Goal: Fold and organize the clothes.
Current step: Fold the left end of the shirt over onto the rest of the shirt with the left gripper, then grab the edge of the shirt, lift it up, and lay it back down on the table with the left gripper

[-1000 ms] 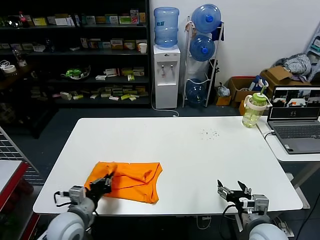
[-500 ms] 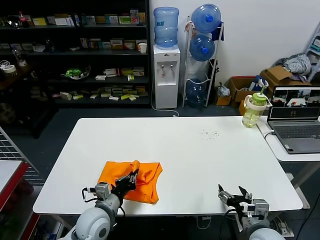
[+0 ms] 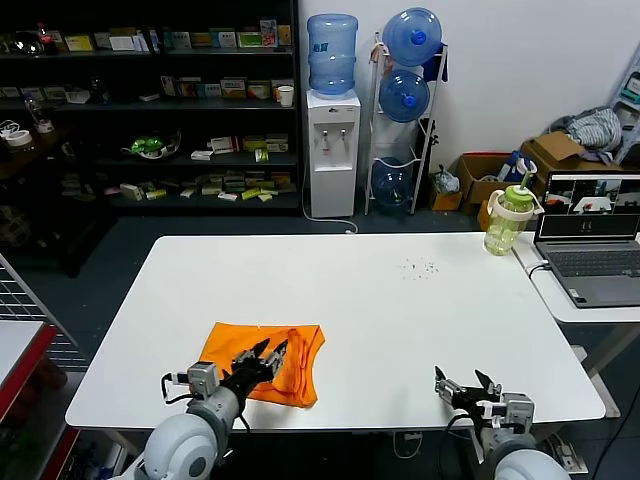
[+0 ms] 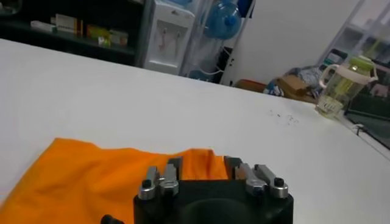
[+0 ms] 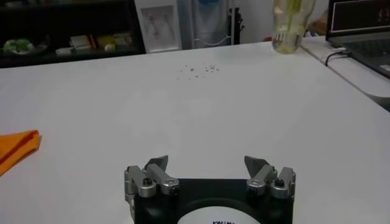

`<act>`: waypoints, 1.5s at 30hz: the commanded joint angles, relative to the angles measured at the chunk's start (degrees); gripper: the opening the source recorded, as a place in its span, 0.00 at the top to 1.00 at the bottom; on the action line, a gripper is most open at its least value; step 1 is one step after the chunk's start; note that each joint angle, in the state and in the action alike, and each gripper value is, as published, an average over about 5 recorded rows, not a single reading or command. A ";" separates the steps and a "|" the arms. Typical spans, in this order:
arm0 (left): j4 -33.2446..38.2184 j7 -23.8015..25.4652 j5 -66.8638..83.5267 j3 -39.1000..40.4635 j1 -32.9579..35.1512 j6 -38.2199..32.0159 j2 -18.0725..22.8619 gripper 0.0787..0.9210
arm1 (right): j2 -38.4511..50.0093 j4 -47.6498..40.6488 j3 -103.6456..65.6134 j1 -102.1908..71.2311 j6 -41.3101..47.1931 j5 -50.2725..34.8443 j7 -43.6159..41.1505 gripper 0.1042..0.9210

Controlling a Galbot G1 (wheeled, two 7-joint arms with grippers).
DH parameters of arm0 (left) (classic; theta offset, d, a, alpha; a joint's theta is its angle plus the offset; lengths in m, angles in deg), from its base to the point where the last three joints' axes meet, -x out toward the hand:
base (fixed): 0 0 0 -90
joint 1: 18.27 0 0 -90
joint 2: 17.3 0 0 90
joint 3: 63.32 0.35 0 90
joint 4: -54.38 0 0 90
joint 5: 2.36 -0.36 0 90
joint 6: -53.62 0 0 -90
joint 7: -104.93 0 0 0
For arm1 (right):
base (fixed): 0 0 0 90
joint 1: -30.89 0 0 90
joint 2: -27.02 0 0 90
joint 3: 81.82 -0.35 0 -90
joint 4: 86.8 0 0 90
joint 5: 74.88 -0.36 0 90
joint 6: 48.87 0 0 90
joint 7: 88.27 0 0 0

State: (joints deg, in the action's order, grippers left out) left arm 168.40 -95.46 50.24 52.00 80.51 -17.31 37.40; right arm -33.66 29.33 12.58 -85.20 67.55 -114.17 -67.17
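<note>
One orange T-shirt [image 3: 265, 360] lies folded into a rough rectangle on the white worktop [image 3: 400, 320], near its front edge and toward the robot's left side. The left tool [image 3: 268, 355] sits low over the shirt's near part, its fingers [image 4: 172, 172] spread apart with orange fabric showing between them; nothing is gripped. Well apart to the right, the right tool [image 3: 462, 384] rests at the front edge over bare worktop, its fingers [image 5: 157, 164] wide and holding nothing. A green-lidded bottle [image 3: 508, 218] stands at the far right corner.
</note>
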 commanded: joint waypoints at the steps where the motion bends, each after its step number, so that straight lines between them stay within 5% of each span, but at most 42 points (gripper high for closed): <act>1: 0.62 1.73 6.21 -7.22 0.70 1.46 -14.62 0.39 | -0.06 -0.45 0.59 1.06 -0.05 -0.27 -0.10 0.12; 7: -10.54 14.34 7.86 -7.88 -1.44 0.24 -22.77 0.19 | -0.24 -0.77 1.22 1.14 -0.31 -0.08 -0.59 0.12; 15: -16.84 19.61 9.16 -5.35 -2.56 2.22 -22.54 0.12 | -0.10 -0.68 1.39 1.11 -0.33 -0.06 -0.72 0.12; 36: -19.54 19.24 11.98 -3.27 -7.03 4.43 -19.19 0.12 | -0.17 -0.70 1.52 0.97 -0.03 -0.02 -0.47 0.12; 45: -19.70 19.07 10.88 -2.79 -6.73 4.44 -18.51 0.37 | -0.11 -0.58 1.52 0.93 0.03 -0.07 -0.42 0.12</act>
State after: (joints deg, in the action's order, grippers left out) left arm 149.49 -76.95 61.20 49.13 74.04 -13.12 18.86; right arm -33.75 28.65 14.08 -84.29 67.54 -114.21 -67.63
